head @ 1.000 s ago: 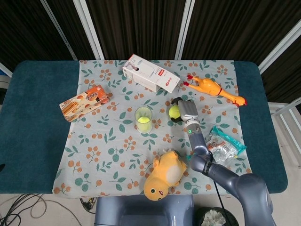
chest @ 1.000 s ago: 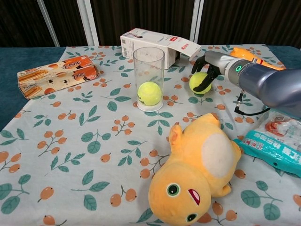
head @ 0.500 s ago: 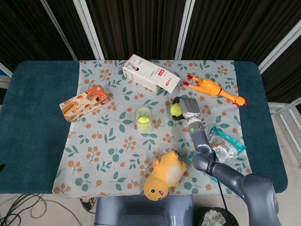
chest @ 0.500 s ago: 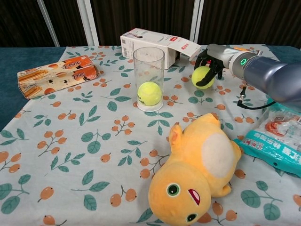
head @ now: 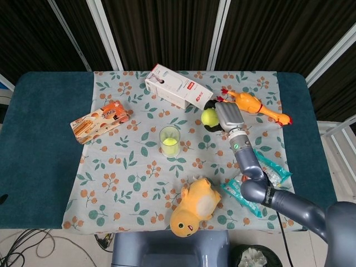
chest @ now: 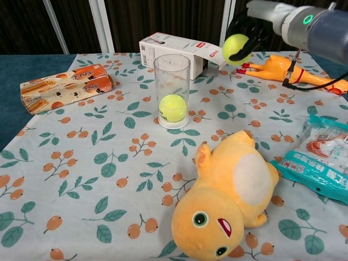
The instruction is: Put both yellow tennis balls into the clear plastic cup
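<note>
- Nearest the robot lies the yellow plush toy (chest: 228, 204), slumped on the flowered tablecloth (chest: 81, 179), with a teal snack packet (chest: 318, 163) just off to its right. Neither matters to the job, though the toy sits near the path to the cup.
- Behind them stands the clear plastic cup (chest: 172, 89), upright, with one tennis ball (chest: 173, 107) already resting at its bottom. It looks thin-walled and light, so I'd guess a bump on the rim would tip it.
- Up and to the right of the cup, the right hand (chest: 251, 27) has its dark fingers wrapped around the second tennis ball (chest: 235, 48), which is off the table, above rim level from what the chest view shows.
- That ball looks light, fuzzy and a little springy. The felt should grip well, so a wrap round its middle seems the sensible hold. Dropped from high up, it may bounce off the ball below or catch the rim.
- The cup's mouth looks only a bit wider than the ball, so I'd release low and centred.
- Further back lie the white carton (chest: 182, 51), the orange biscuit box (chest: 65, 87) and the rubber chicken (chest: 283, 68).
- The left hand isn't visible from either camera.
</note>
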Action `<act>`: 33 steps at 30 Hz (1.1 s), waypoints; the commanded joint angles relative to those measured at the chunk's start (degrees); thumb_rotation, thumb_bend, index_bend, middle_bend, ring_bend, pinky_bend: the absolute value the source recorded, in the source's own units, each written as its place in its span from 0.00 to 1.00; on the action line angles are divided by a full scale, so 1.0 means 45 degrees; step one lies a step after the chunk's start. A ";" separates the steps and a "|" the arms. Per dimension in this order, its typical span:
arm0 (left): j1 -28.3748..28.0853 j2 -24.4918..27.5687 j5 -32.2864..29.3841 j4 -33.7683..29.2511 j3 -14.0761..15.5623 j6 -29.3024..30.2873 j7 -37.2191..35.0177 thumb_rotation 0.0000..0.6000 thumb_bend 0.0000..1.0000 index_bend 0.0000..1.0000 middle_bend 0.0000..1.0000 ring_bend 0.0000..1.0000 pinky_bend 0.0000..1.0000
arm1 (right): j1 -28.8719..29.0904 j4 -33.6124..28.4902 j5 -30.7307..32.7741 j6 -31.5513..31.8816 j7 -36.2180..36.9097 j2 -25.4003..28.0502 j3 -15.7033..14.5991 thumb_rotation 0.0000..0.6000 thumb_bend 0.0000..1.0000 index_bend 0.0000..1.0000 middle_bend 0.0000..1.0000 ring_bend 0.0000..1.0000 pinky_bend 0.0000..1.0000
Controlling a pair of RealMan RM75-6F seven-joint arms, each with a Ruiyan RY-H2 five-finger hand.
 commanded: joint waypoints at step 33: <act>0.0109 0.0207 0.0111 0.0026 -0.0006 0.0090 -0.0559 1.00 0.01 0.13 0.00 0.00 0.12 | 0.2814 -0.3555 0.3341 0.0585 -0.2257 0.0432 -0.0336 1.00 0.51 0.46 0.36 0.45 0.92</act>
